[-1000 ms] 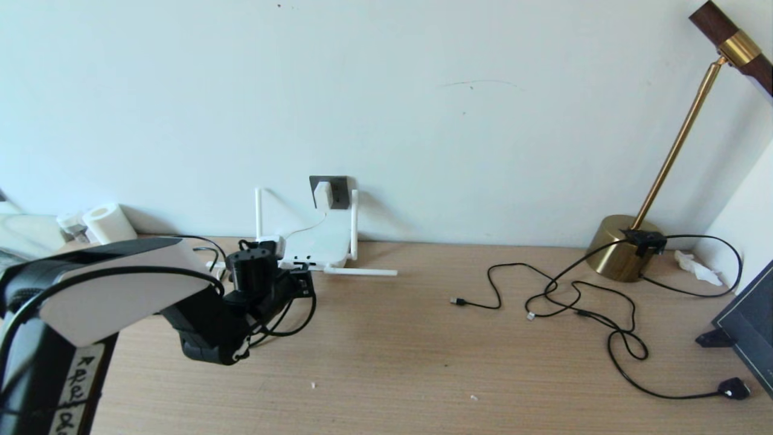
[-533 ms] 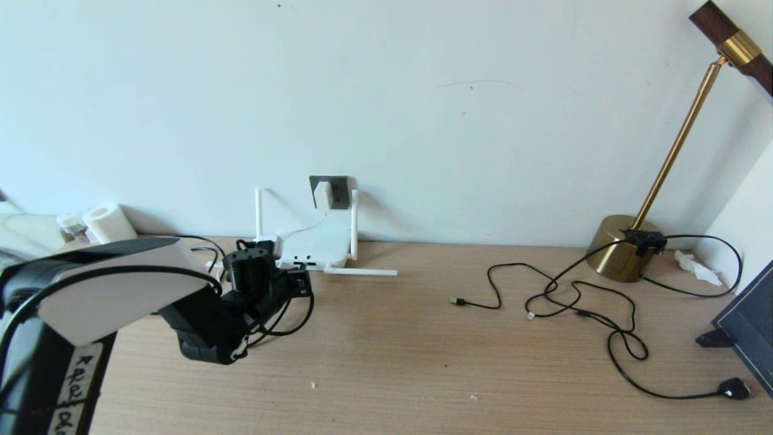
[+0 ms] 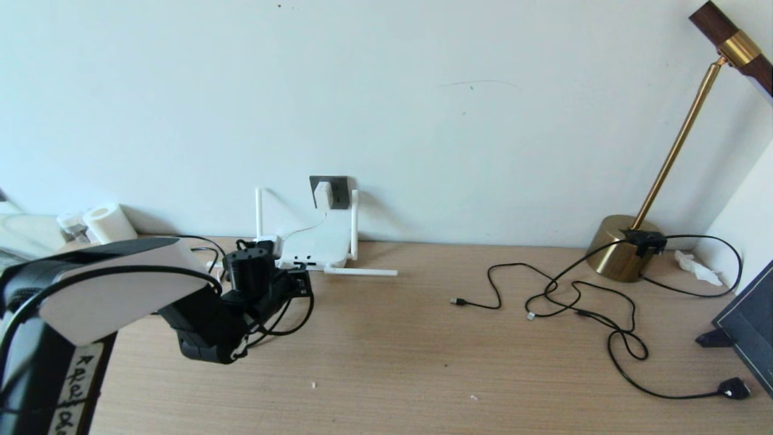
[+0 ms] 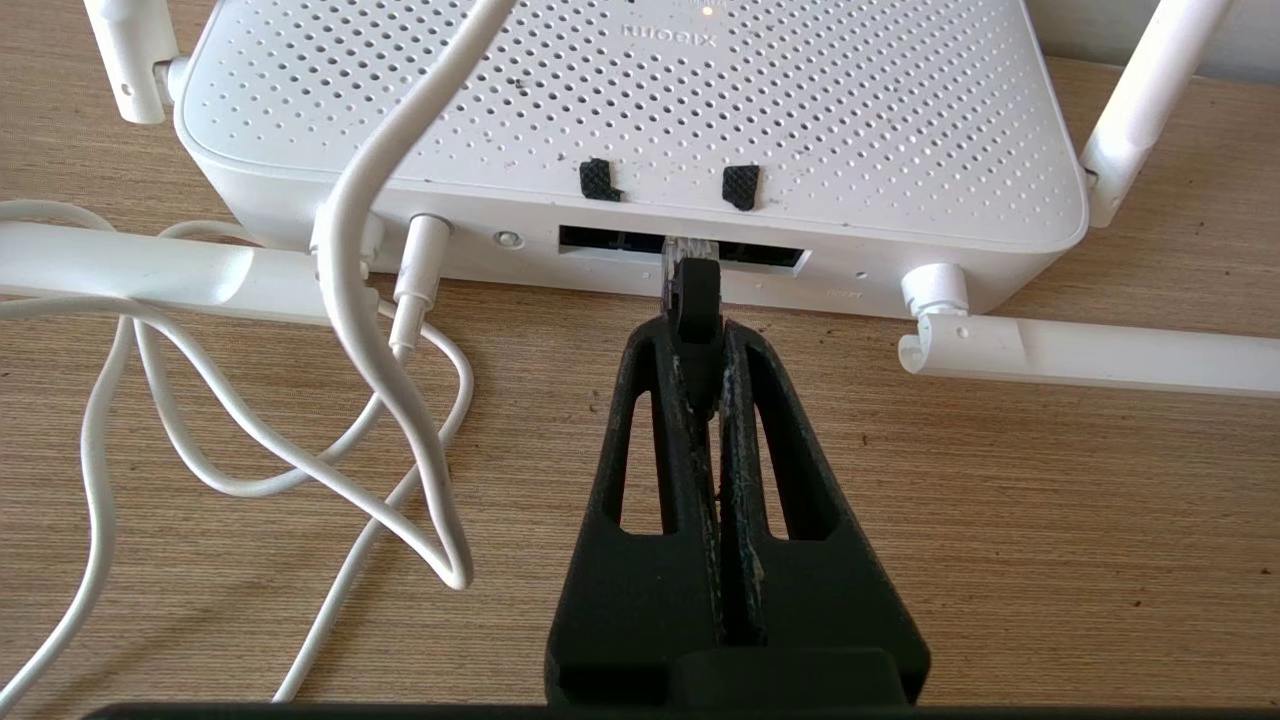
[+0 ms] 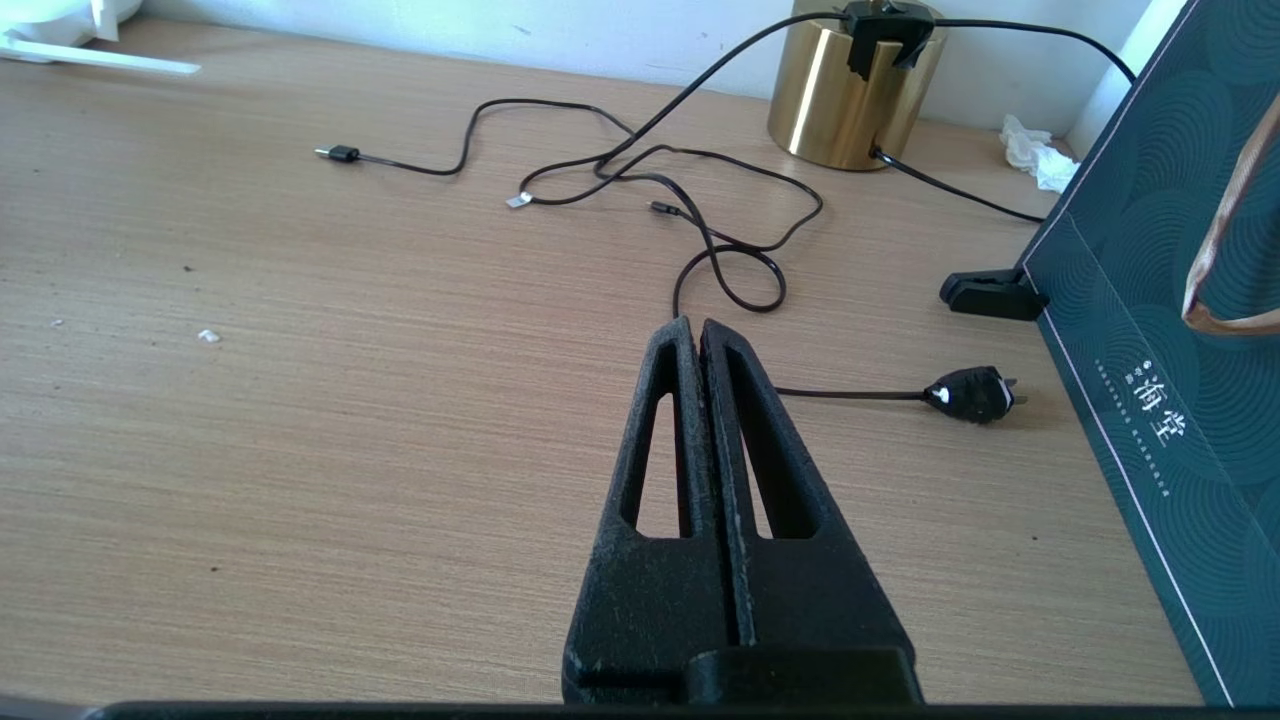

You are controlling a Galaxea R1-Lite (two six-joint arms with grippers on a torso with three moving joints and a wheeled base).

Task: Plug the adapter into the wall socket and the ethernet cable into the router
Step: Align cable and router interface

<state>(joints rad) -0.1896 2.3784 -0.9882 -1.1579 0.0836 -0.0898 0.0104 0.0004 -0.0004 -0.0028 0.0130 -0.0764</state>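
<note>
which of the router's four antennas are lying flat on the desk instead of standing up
The two on the port side of the router: one beside the left gripper, one under the white cord. The two by the wall stand upright.

We saw very little change over the last second. Our left gripper [image 3: 299, 284], clamped on the ethernet cable [image 4: 694, 300] at the router [image 3: 317, 244], shifted slightly to the left in the head view between the first earlier picture and the next, along with the wrist behind it. From the middle picture to the present one we found no further change.
</note>
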